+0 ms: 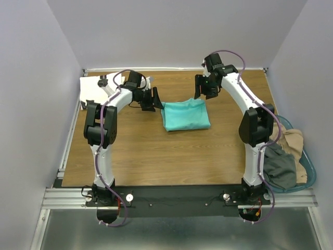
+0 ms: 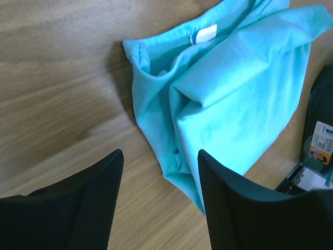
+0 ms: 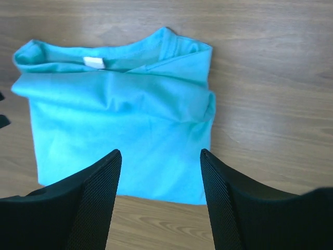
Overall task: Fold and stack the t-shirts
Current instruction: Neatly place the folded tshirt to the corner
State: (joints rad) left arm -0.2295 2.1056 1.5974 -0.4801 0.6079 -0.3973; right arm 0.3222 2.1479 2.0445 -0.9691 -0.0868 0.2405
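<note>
The turquoise t-shirt (image 1: 185, 115) lies folded into a rough rectangle in the middle of the table, its white neck label (image 2: 204, 34) showing at the collar. My left gripper (image 1: 154, 99) hovers at its left edge, open and empty; in the left wrist view (image 2: 160, 152) a corner of the shirt (image 2: 234, 99) lies below between the fingers. My right gripper (image 1: 204, 86) hangs over the shirt's far right corner, open and empty, with the folded shirt (image 3: 119, 120) beneath it (image 3: 161, 151). The white t-shirt (image 1: 92, 88) lies at the back left corner, partly hidden by the left arm.
A basket with a teal rim (image 1: 310, 172) stands off the table's right side, holding grey and tan clothes (image 1: 281, 166). Walls close in the table on the left, back and right. Part of the right arm (image 2: 320, 140) shows at the left wrist view's right edge.
</note>
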